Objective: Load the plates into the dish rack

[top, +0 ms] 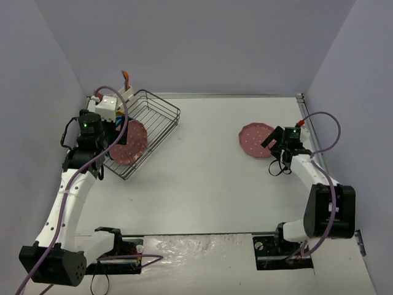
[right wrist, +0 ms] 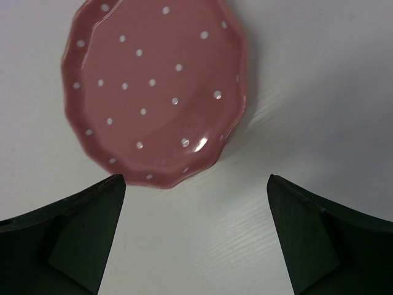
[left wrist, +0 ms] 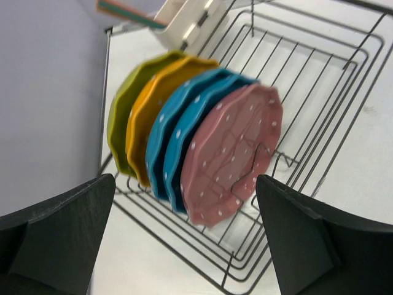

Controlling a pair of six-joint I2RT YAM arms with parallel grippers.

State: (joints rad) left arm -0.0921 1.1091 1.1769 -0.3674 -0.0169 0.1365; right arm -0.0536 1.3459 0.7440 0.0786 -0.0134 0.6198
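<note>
Jaws spread, right arm (top: 310, 171) stretched low beside pink plate (right wrist: 153, 92)

Six round, scallop-edged, white-dotted plastic plates in all — one yellow-green plate (left wrist: 120, 123), one orange-yellow plate (left wrist: 144, 114), two teal blue plates (left wrist: 161, 132) (left wrist: 187, 132), two pink plates (left wrist: 230, 153) (right wrist: 153, 92). One dark wire dish rack (left wrist: 319, 92) — one white utensil caddy (left wrist: 187, 24).

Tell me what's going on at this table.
A two-armed robot is loading a dish rack. Five plates already stand on edge in it, with the open left pincer just in front of them. One pink plate lies flat on the table, and the open right pincer hovers near it, holding nothing.
</note>
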